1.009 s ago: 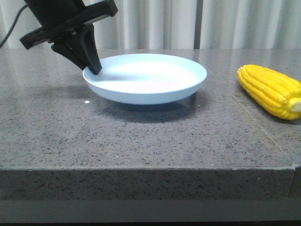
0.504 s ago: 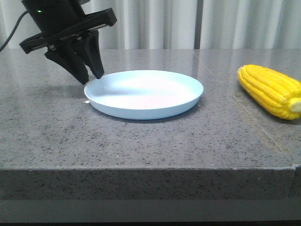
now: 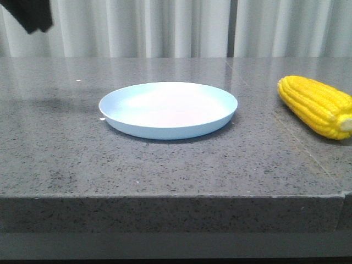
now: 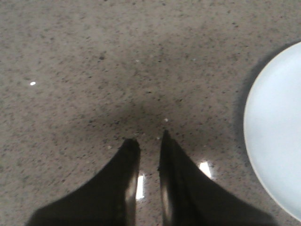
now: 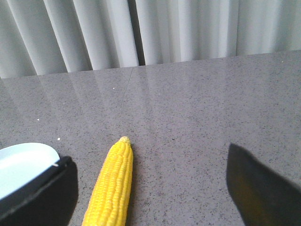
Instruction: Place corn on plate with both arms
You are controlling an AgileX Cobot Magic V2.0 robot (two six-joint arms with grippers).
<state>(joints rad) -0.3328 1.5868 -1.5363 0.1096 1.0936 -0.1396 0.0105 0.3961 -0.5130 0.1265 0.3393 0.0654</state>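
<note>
In the front view, the plate (image 3: 168,109) is seen resting flat on the grey speckled bench (image 3: 165,165), slightly left of the middle, with nothing on it. The corn (image 3: 316,106) is seen lying on its side on the bench, well apart from the plate toward the right edge, its pale stub end cut off by the frame. Only the dark fingertips of the left pincer are caught at the upper left of this view; the right pincer is not shown there. The left pincer (image 4: 146,147) is revealed by the left wrist view too: its two dark fingers (image 4: 128,179) are drawn nearly together, only a narrow gap being left between the tips, and nothing is held between them. It is held above bare bench, with the plate's rim (image 4: 249,127) visible off to one side and not touched. The right pincer (image 5: 150,181) is shown only by the right wrist view, where its fingers (image 5: 40,193) are spread wide and empty. The corn (image 5: 112,183) is seen lying between them on the bench, its tapered tip pointing toward the curtain (image 5: 141,33), with an edge of the plate (image 5: 23,162) just beside one finger.
</note>
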